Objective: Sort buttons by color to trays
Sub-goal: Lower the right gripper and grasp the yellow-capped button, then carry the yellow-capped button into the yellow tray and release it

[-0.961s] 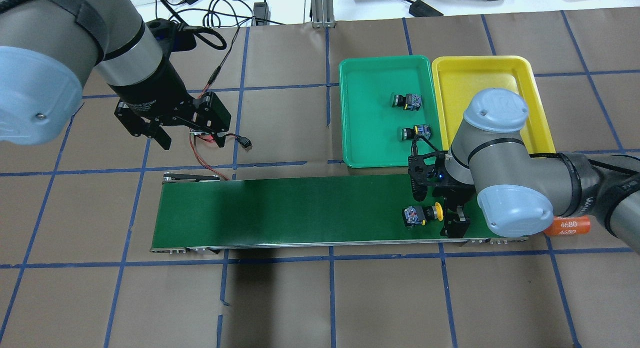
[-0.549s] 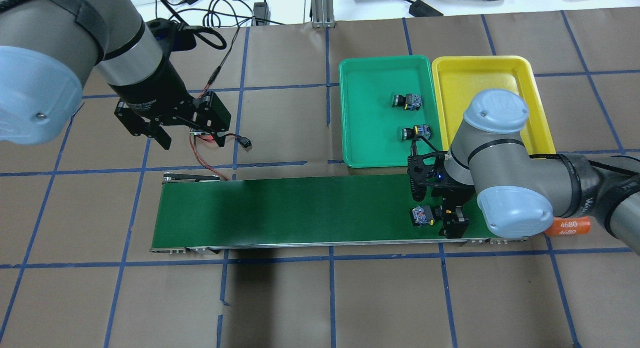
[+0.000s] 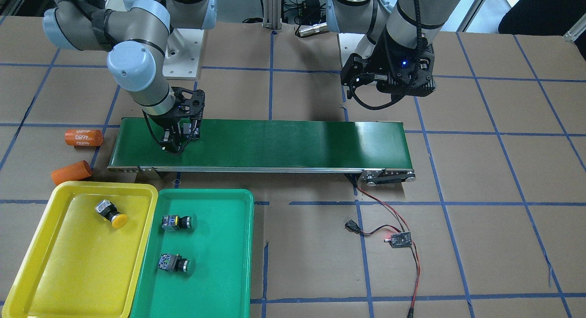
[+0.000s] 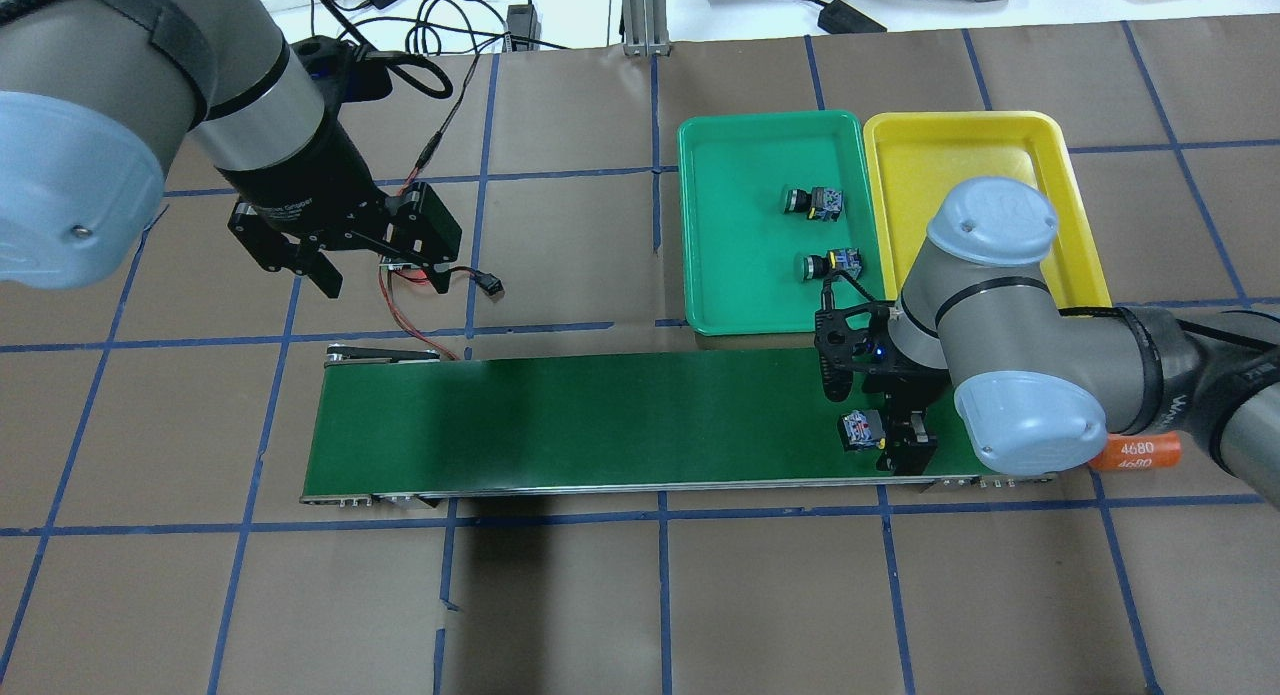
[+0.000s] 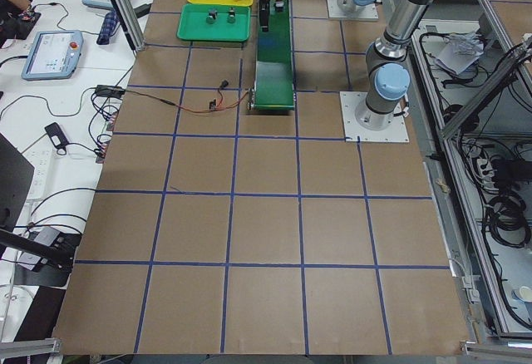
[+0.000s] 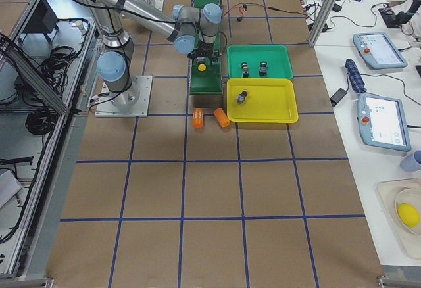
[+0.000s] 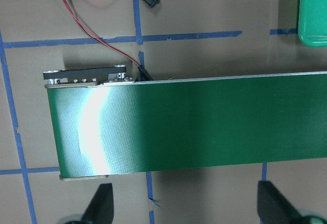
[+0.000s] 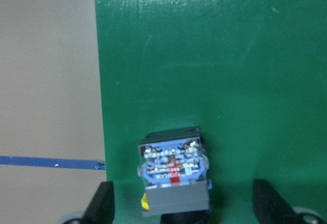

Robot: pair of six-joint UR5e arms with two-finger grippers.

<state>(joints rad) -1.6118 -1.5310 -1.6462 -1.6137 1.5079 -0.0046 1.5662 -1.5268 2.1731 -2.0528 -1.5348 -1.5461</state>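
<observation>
Right gripper point(image 8: 185, 209) hung spread either side of the yellow button point(image 8: 173, 170) on the conveyor belt point(image 8: 230, 55), orange cylinders point(image 3: 83, 137) nearby; the button's grey body showed a blue terminal face, cap nearly hidden.

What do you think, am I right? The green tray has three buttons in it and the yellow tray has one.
Not quite. The green tray has two buttons, an upper button and a lower button, not three. The yellow tray does have one yellow button. The exterior front-facing view shows it.

Yellow button point(image 8: 173, 175) between right pincer point(image 8: 183, 203) fingers point(image 8: 103, 203), gaps both sides; green tray point(image 4: 700, 225) beyond belt point(image 4: 580, 425); orange cylinders point(image 3: 83, 137) beside.
</observation>
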